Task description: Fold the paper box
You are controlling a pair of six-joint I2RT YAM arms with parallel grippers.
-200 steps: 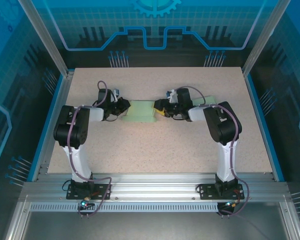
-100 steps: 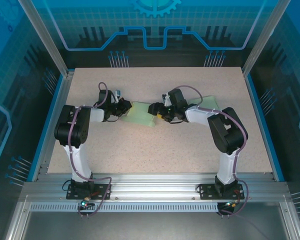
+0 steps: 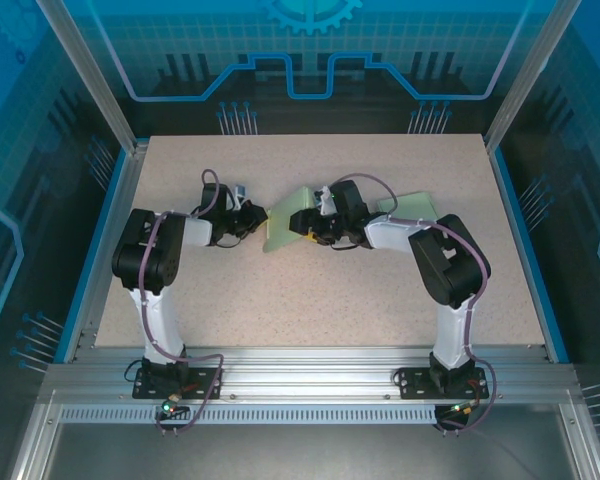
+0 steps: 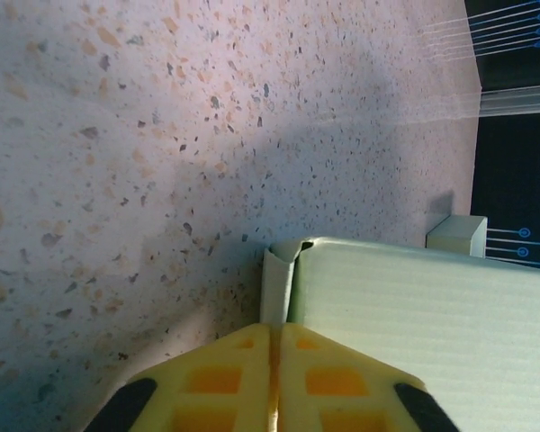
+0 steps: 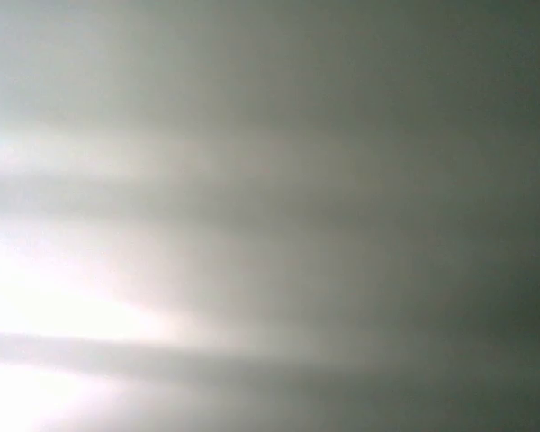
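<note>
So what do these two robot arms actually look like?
The left arm and right arm match: chunky black joints joined by white tubes, each on a black base plate. A thin purple cable loops along each. The left fingers are bright yellow, with square recesses.

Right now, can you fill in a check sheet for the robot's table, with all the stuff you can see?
Surface: speckled beige table, flat.
Job's things: pale green paper box lies between the two arms; one flap looks raised, so it is not fully folded.
Clutter: nothing seen.
Grippers: left gripper is shut on the box's edge; right gripper is at the raised flap, and I cannot tell if it is open or shut.
Cables: purple cables run along both arms, away from the box.
Surroundings: metal frame along the near edge, blue panels around the cell.
</note>
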